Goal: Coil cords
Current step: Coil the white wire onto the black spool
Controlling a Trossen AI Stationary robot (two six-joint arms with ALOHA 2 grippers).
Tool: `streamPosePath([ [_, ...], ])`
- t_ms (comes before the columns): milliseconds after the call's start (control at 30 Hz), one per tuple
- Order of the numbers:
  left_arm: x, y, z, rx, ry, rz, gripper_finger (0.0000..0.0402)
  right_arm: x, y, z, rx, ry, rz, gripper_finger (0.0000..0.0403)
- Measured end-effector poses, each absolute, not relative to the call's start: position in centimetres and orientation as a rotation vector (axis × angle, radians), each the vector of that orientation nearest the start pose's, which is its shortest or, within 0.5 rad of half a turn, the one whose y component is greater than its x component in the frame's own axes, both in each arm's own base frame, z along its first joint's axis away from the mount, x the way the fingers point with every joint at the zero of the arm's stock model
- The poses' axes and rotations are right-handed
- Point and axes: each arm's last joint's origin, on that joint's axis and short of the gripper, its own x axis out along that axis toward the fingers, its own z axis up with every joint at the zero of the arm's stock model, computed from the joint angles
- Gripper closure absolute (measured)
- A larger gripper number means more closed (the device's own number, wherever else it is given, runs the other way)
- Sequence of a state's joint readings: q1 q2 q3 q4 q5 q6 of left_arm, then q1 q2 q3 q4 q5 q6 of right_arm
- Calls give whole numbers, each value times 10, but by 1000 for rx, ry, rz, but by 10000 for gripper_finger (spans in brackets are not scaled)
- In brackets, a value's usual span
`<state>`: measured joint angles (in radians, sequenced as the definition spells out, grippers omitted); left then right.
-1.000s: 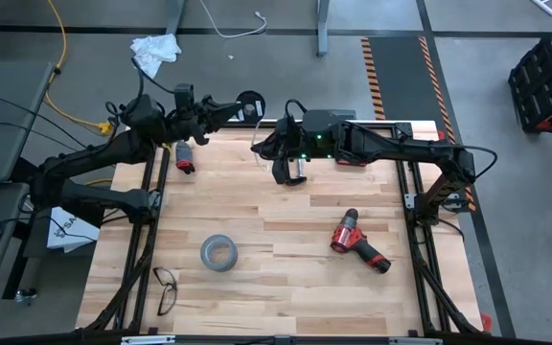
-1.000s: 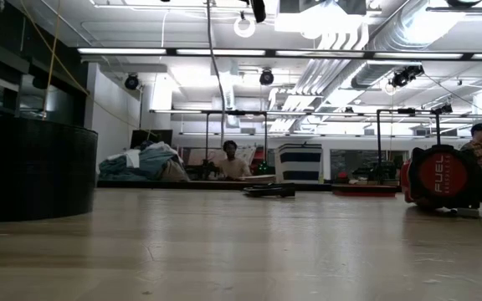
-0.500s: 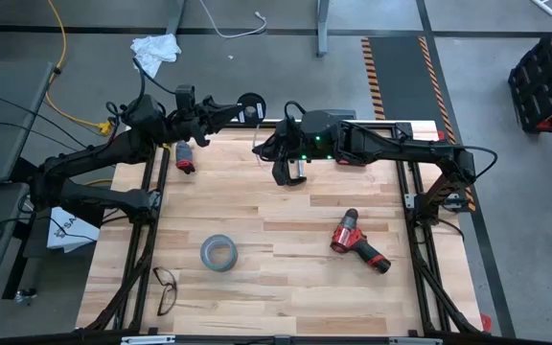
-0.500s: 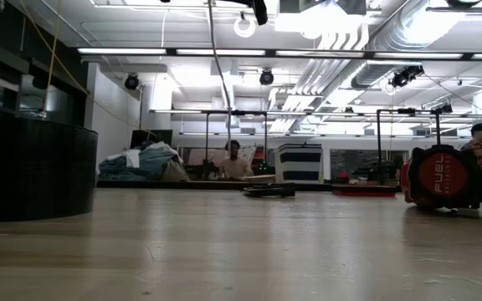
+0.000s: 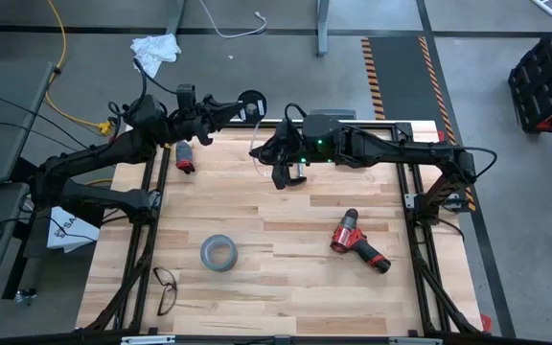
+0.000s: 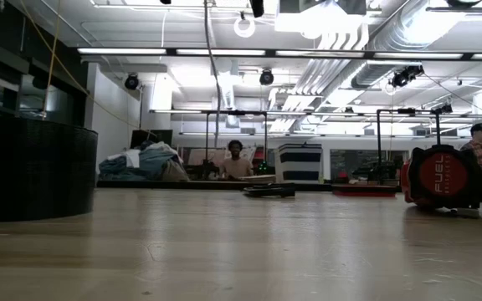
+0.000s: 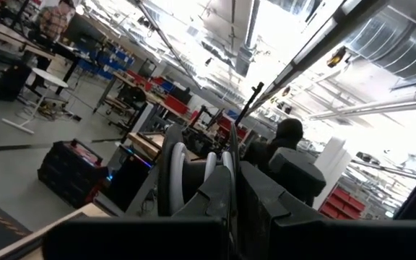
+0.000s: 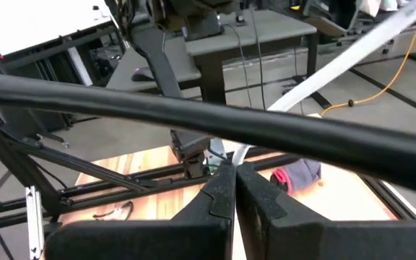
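Note:
The small black round disc is up at the table's far edge, in my left gripper, which is shut on it. Its thin white cable runs from the disc toward the near edge to my right gripper, which is shut on it above the far part of the table. In the left wrist view the white loops stand behind my fingers. In the low view the cable hangs as a thin line from above. My left gripper pinches the disc between its two shut fingers, coming level from the table's left. The disc is lifted clear, standing on edge with white cable loops around it; the fingers hide the exact place of contact. My right gripper pinches the white cable between its two shut fingertips, coming from the table's right. The cable leaves the fingers and runs up toward the disc, lifted clear of the table. One strand shows.
On the table lie a grey tape roll, a red drill, glasses and a grey-and-red glove. On the floor beyond are a yellow extension cord, a white rag and a loose white cable.
My right gripper has shifted a little toward the table's near edge with the cable, still shut on it. The hanging cable has swung slightly in the low view. My left gripper has kept the disc where it was.

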<state>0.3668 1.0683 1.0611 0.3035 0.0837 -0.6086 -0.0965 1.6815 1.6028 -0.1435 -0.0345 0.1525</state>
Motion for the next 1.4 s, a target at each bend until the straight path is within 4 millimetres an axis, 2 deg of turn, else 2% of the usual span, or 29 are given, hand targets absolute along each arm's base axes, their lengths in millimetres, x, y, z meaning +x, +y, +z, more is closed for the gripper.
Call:
streamPosePath([
  [267,214,79,428,-564,-443,159,398,392,-36,394,166,123,-35,403],
  [867,211,69,442,-672,-617,74,398,392,-37,398,128,91,-28,403],
  [1133,207,69,448,-687,-695,64,398,393,-38,406,123,8,-22,403],
  [1400,205,68,451,-700,-737,51,398,392,-44,407,123,-5,-86,402],
])
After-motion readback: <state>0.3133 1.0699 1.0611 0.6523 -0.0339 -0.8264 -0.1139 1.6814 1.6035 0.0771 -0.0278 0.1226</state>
